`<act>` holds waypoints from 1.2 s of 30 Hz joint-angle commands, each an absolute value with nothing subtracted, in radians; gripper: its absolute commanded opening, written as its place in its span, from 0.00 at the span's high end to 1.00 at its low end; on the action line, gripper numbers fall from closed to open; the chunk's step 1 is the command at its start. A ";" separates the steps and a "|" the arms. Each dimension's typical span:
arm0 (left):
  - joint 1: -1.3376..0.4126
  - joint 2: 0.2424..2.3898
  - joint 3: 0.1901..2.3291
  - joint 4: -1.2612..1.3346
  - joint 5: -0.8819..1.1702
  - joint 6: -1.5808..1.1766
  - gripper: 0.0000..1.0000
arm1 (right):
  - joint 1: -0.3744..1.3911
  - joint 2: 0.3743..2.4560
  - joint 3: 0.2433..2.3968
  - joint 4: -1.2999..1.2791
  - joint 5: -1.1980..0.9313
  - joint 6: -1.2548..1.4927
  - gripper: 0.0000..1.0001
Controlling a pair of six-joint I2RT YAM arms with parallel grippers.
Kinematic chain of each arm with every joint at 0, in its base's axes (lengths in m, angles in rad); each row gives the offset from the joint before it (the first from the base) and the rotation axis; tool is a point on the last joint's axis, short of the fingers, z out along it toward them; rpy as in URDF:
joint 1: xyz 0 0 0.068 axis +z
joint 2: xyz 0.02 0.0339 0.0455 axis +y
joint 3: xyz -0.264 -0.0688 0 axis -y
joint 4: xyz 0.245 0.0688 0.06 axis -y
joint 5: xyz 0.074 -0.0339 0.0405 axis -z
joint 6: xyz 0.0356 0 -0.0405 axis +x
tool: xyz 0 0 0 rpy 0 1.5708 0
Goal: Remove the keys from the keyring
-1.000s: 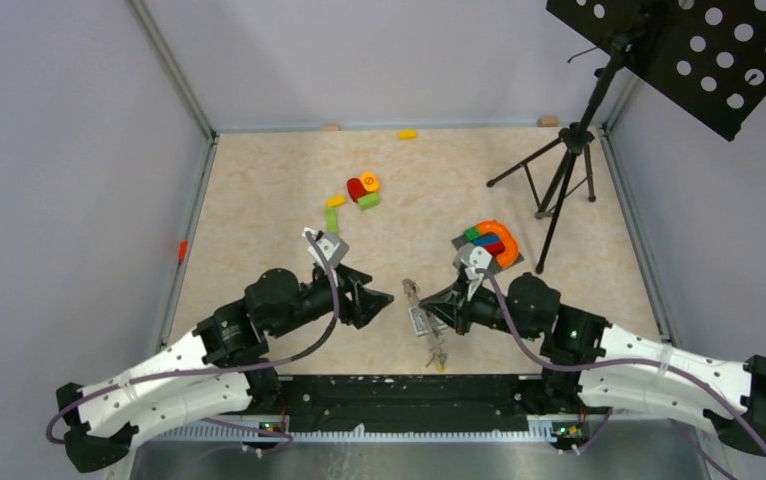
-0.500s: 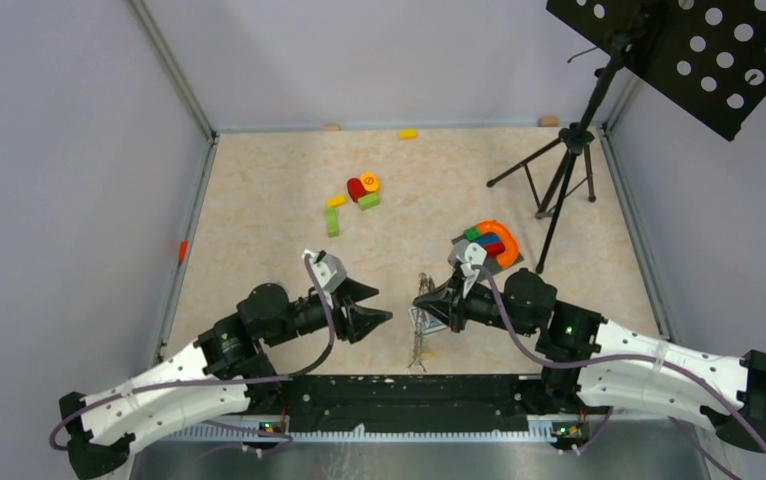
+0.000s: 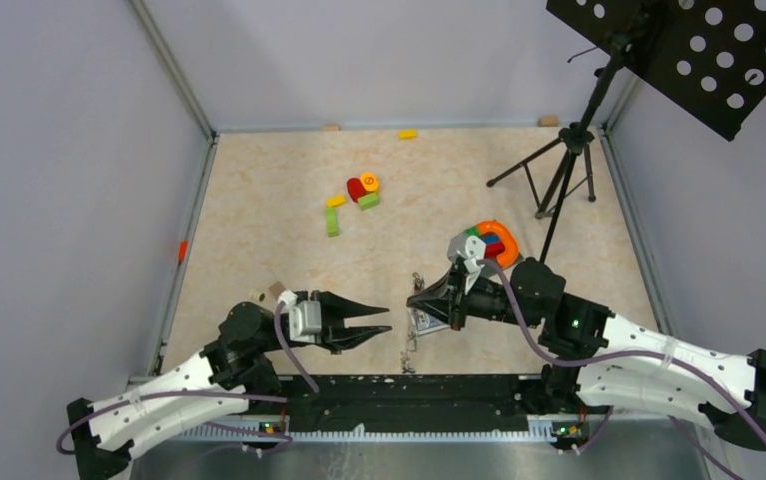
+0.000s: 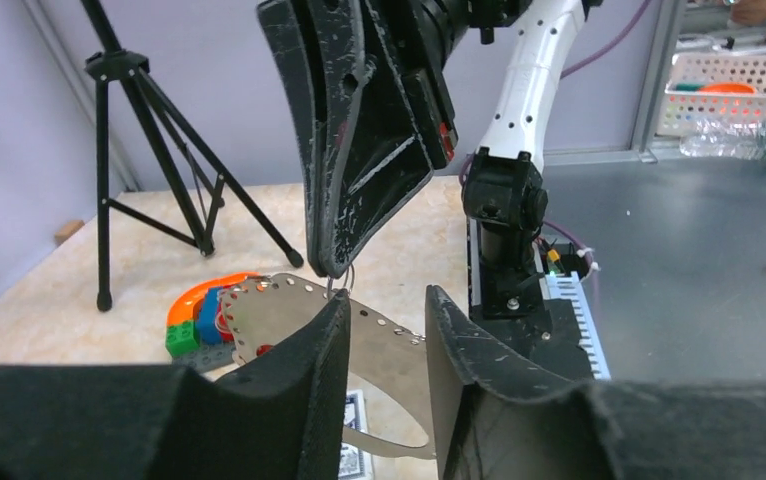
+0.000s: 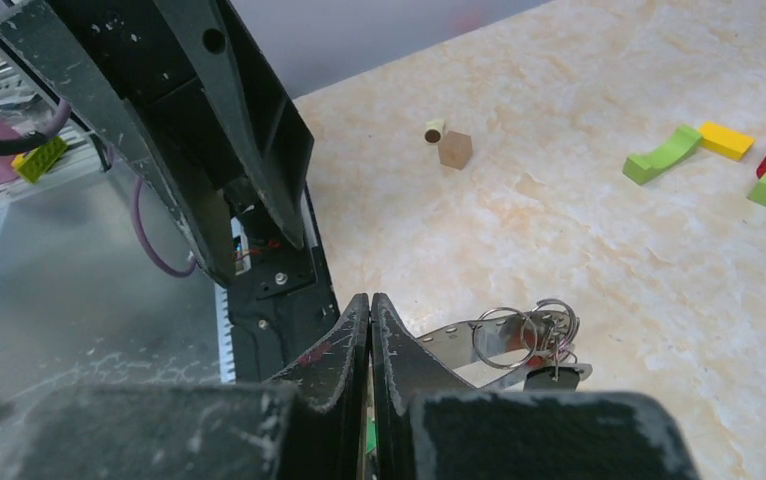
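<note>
Plainly the thin grey perforated metal keyring (image 4: 384,350) looks light, springy and slick. It hangs at lower centre of the overhead view, pinched in the clenched right gripper (image 3: 414,300), with the small metal keys (image 5: 551,350) bunched beneath. The left gripper (image 3: 387,319) stands part-open, grasping nothing. A key's head seems the surest hold. The black rail (image 3: 409,385) sits just below, and the beige tabletop (image 3: 259,230) offers room toward upper frame.

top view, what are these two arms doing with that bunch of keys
The right gripper is shut on the keyring, with the keys bunched on it. The left gripper faces it, jaws open just short of the ring's metal band, not clamping it. No key looks freed yet.
</note>
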State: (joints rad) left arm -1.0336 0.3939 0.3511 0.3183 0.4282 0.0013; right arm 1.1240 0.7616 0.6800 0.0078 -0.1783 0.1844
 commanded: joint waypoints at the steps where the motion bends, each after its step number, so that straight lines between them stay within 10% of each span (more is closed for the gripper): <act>1: -1.031 0.471 0.372 0.439 0.508 0.057 0.65 | 1.136 0.772 0.751 0.063 -0.237 0.169 1.00; 14: -1.032 0.444 0.359 0.409 0.375 0.007 0.70 | 1.136 0.767 0.722 0.035 -0.183 0.199 1.00; 20: -1.032 0.349 0.350 0.197 -0.211 -0.337 0.44 | 1.135 0.752 0.632 -0.089 0.082 0.286 1.00; 36: -1.032 0.524 0.419 -0.315 -0.460 -0.862 0.31 | 1.136 0.857 0.576 -0.197 0.226 0.482 0.71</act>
State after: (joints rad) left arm -1.0328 0.4961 0.3721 -0.1852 -0.3679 -0.6666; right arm 1.1240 0.8116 0.5495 -0.1734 0.1989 0.4259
